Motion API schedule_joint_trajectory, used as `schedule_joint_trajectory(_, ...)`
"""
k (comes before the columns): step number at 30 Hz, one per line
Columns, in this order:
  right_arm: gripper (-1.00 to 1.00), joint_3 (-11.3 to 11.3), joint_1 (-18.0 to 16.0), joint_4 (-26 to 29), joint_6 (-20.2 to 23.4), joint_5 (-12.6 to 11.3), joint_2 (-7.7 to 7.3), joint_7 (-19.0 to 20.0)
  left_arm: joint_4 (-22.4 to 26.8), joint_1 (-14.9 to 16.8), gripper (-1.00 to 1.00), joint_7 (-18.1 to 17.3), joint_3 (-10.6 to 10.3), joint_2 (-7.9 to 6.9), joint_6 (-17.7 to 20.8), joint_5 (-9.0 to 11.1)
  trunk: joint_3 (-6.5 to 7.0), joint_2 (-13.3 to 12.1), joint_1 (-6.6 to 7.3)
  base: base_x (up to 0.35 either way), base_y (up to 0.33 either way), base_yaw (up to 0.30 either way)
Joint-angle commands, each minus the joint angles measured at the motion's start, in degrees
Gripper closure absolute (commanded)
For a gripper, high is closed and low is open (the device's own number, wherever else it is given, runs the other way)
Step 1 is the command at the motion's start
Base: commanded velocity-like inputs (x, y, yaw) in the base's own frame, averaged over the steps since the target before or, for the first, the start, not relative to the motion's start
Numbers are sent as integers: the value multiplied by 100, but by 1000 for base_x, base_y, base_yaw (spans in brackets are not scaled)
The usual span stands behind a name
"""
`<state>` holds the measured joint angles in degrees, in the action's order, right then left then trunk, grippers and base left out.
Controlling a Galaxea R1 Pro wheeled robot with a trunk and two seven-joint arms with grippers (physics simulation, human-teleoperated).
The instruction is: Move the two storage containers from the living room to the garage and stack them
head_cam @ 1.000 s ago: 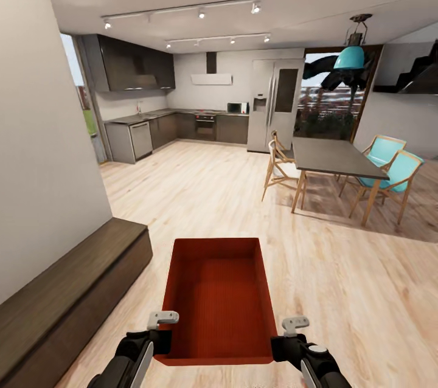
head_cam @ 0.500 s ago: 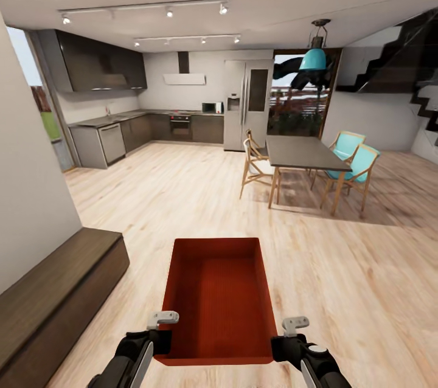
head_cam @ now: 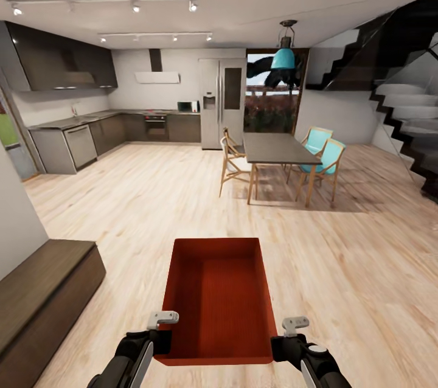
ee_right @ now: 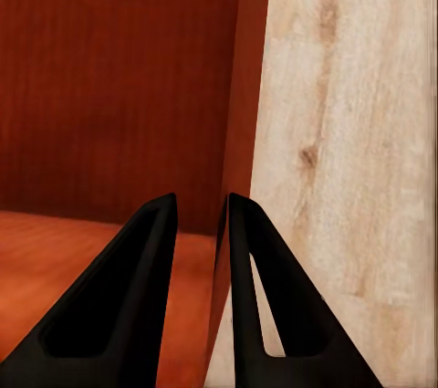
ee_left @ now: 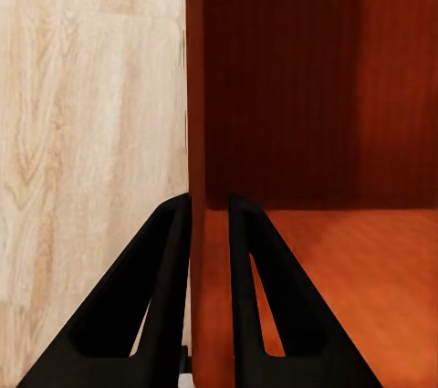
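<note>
Both pincers (left, right) pinch container walls.

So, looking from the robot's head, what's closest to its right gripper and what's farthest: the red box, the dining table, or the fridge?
From the right gripper:
1. Storage container, clamped by its wall, just left.
2. Dining table, mid-room, ahead.
3. Fridge, against the far kitchen wall.

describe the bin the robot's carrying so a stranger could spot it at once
Over the light wood-plank floor, straight ahead of the robot, hangs the red-orange rectangular lidless storage container, pinched by the left gripper and right gripper. Nothing nearby shares its colour; the dark bench beside it is brown.
</note>
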<state>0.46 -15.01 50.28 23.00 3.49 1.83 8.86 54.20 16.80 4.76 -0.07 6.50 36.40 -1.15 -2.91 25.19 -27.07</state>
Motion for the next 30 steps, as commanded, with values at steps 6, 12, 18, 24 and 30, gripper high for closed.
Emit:
schedule_joint_trajectory(6, 100, 7, -2, 8, 40, -42, 2, 52, 21, 7, 100, 16, 26, 0, 35, 10, -14, 13, -3, 0, 0, -275)
schedule_joint_trajectory(12, 100, 7, -2, 8, 41, -42, 2, 49, 21, 7, 100, 13, 27, 0, 34, 10, -14, 13, -3, 0, 0, -277)
schedule_joint_trajectory(18, 100, 7, -2, 8, 45, -42, 2, 53, 21, 7, 100, 15, 29, 0, 34, 10, -14, 13, -3, 0, 0, -278)
schedule_joint_trajectory(24, 100, 7, -2, 8, 47, -42, 2, 50, 21, 7, 100, 16, 27, -2, 34, 10, -14, 13, -3, 0, 0, -278)
schedule_joint_trajectory(30, 100, 7, -2, 8, 47, -42, 2, 47, 21, 7, 100, 15, 33, -3, 34, 10, -14, 13, -3, 0, 0, -278)
